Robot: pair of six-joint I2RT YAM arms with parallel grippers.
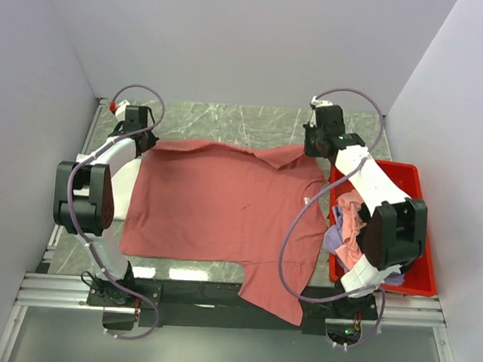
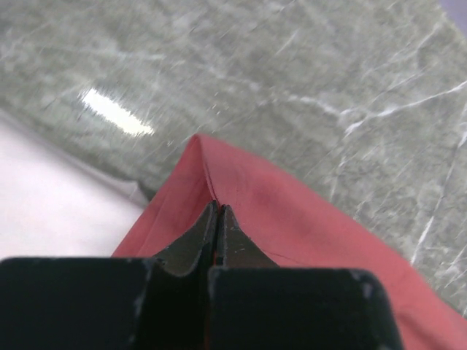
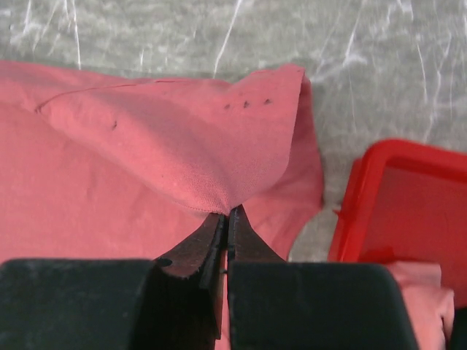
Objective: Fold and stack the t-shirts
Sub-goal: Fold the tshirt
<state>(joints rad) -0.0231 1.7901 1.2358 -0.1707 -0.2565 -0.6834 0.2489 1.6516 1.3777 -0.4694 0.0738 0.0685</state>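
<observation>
left claw, right claw, pinching red t-shirt

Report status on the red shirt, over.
Left hand shut on dusty red t-shirt, far left corner. Right hand shut on far right corner. Other shirts piled in red tray. Cable loops over shirt.

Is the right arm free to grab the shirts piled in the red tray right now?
Probably not: the right gripper is shut on the red t-shirt, and its own forearm hangs over the pile in the tray.
</observation>
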